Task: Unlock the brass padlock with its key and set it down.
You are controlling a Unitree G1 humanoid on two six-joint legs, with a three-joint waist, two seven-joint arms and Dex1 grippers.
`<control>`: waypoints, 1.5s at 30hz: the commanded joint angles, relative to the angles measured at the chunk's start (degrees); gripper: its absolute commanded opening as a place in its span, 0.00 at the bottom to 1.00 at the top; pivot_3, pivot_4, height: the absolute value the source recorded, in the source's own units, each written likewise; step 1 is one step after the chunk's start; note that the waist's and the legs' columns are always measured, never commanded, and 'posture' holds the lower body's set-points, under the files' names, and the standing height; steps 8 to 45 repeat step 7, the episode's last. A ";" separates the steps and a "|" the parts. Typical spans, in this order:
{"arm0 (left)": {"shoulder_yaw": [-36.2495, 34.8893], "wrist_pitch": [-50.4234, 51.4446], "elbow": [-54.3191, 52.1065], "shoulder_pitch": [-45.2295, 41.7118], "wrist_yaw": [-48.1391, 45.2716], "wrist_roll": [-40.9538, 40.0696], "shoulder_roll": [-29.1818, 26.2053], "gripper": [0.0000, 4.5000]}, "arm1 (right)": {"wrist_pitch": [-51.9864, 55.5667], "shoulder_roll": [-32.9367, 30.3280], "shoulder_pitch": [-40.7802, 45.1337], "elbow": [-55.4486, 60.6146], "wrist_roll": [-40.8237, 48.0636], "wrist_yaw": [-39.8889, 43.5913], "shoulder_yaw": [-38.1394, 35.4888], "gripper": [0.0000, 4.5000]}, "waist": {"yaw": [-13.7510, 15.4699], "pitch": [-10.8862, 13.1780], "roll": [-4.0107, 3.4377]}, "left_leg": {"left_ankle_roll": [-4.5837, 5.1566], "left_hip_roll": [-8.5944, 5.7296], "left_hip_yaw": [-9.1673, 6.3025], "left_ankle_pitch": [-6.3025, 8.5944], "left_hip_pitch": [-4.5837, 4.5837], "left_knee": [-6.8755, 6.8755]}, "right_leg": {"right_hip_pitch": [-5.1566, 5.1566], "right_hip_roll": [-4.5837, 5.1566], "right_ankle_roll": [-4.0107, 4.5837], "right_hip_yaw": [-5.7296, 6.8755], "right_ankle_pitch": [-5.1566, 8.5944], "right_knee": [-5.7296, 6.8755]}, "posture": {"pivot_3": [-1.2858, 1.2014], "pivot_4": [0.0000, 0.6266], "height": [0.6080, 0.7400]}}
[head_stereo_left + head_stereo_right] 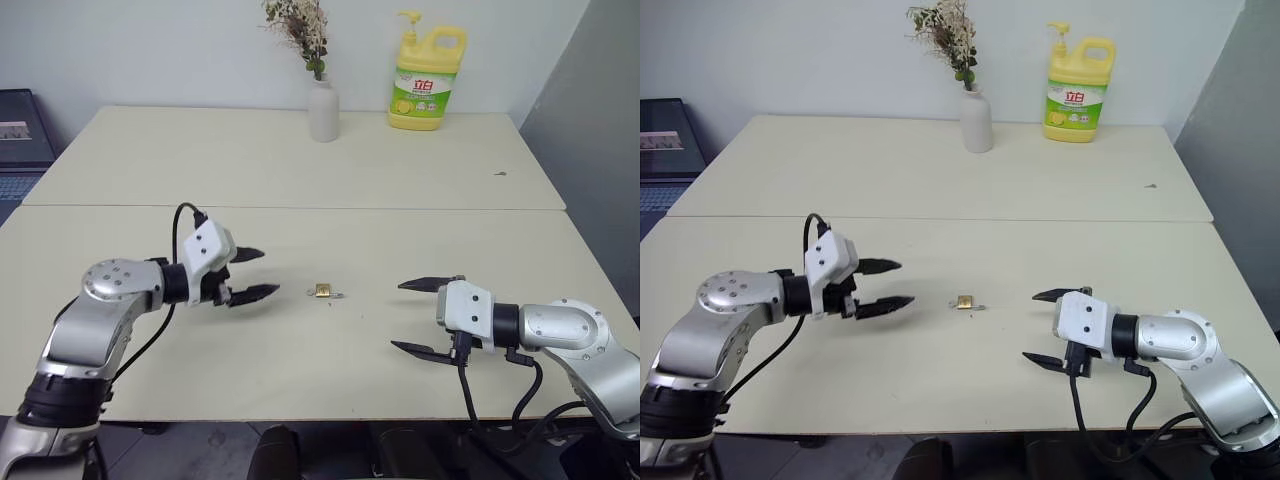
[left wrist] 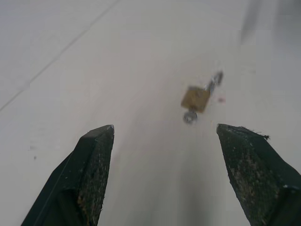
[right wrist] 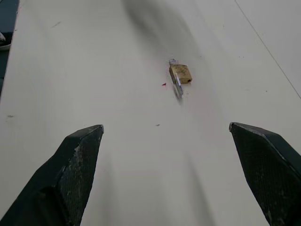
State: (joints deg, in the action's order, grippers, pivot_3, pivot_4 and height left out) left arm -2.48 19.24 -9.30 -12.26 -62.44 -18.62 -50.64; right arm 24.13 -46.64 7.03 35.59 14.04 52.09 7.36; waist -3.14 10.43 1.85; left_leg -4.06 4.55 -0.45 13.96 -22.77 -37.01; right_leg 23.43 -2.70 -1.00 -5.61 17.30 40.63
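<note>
Right now we see the brass padlock lying flat on the table, well in front of the white vase, between our two grippers and touching neither. Its long axis runs across the table, the silver end toward our right gripper. We cannot tell key from shackle; the metal bits are too small. The left gripper is part open and the right is spread wide, both empty.

L pincer open, empty; R pincer open wide, empty.
</note>
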 commanded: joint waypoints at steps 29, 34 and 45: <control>-3.36 -2.97 -4.94 3.82 1.08 -1.61 0.84 0.81 | -1.49 1.67 1.40 -2.94 1.00 -0.09 -1.33 1.00 | 0.24 0.01 0.01 | 0.00 0.01 0.07 0.00 -0.01 0.00 | 0.01 0.01 0.00 -0.01 0.01 -0.03 | 0.52 0.24 1.00; -3.36 -2.97 -4.94 3.82 1.08 -1.61 0.84 0.81 | -1.49 1.67 1.40 -2.94 1.00 -0.09 -1.33 1.00 | 0.24 0.01 0.01 | 0.00 0.01 0.07 0.00 -0.01 0.00 | 0.01 0.01 0.00 -0.01 0.01 -0.03 | 0.52 0.24 1.00; -3.36 -2.97 -4.94 3.82 1.08 -1.61 0.84 0.81 | -1.49 1.67 1.40 -2.94 1.00 -0.09 -1.33 1.00 | 0.24 0.01 0.01 | 0.00 0.01 0.07 0.00 -0.01 0.00 | 0.01 0.01 0.00 -0.01 0.01 -0.03 | 0.52 0.24 1.00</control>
